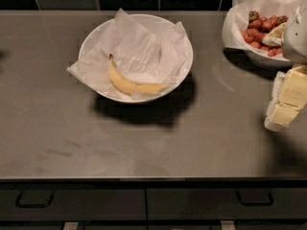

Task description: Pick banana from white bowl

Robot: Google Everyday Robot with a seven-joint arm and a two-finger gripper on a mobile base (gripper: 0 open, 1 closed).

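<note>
Hanging pincer (286,102) well apart from banana (129,83) in white bowl (93,36).

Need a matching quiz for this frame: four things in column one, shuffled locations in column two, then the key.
Column 1
1. banana
2. strawberries
3. gripper
4. drawer handles

Column 2
a. at the right edge of view, over the counter, near the strawberries
b. lying on crumpled paper in the white bowl, mid-counter
c. below the counter's front edge
d. in a second paper-lined bowl at the far right

Pairs: 1-b, 2-d, 3-a, 4-c
</note>
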